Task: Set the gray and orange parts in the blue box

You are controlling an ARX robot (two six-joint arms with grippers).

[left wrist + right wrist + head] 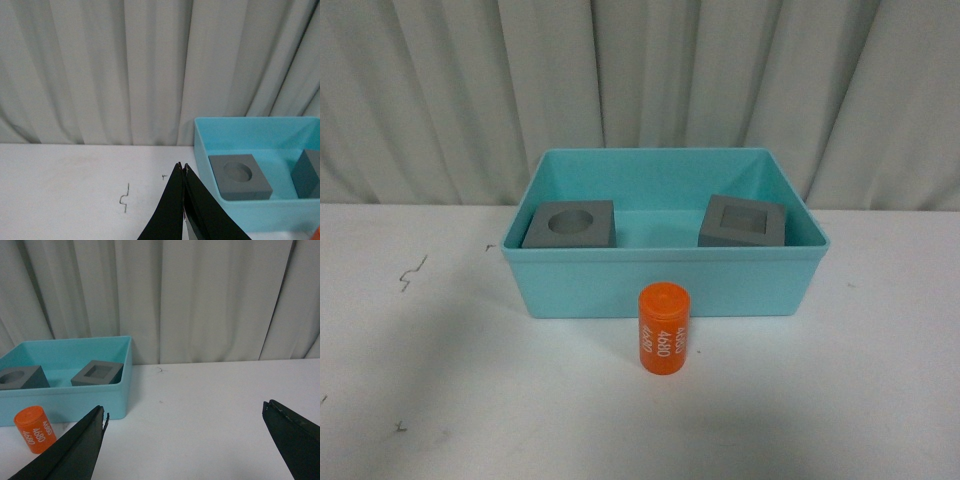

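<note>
Two gray cubes lie inside the blue box [660,285]: one with a round recess [570,224] at its left, one with a square recess [744,222] at its right. The orange cylinder [664,329] with white digits stands upright on the table just in front of the box's near wall. Neither arm shows in the front view. My left gripper [182,167] is shut and holds nothing, hovering over the table to the left of the box [210,150]. My right gripper [185,410] is wide open over bare table to the right of the box [117,390], with the orange cylinder [35,430] beside one finger.
A white table [440,400] carries everything, with small dark scribble marks [412,272] on its left part. A pale pleated curtain [640,80] hangs close behind the box.
</note>
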